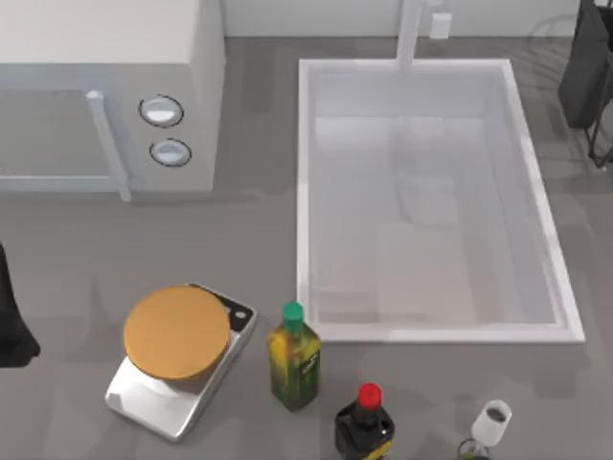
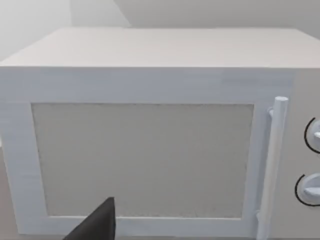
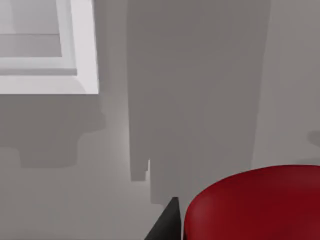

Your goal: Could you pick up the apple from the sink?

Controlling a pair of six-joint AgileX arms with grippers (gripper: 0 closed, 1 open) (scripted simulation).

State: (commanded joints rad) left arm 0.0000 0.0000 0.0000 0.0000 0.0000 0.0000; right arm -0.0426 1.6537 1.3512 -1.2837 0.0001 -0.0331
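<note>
The apple (image 3: 255, 205) is a glossy red rounded shape close up in the right wrist view, pressed against a dark fingertip (image 3: 167, 222). My right gripper (image 1: 586, 91) is at the far right, beyond the sink's right rim, shut on the apple. From above, the fruit is out of view past the right edge. The sink (image 1: 306, 192) is a large white basin with a faucet (image 1: 414, 29) at its back, and nothing lies in it. One sink corner (image 3: 80, 75) lies below the right wrist. My left arm (image 1: 11, 326) stays at the table's left edge, facing the microwave (image 2: 150, 150).
A white microwave (image 1: 192, 86) with two knobs stands at the back left. A kitchen scale (image 1: 182, 359) with an orange plate sits front left. A green-capped bottle (image 1: 294, 359), a red-capped dark bottle (image 1: 365, 422) and a white-topped bottle (image 1: 488, 426) line the front.
</note>
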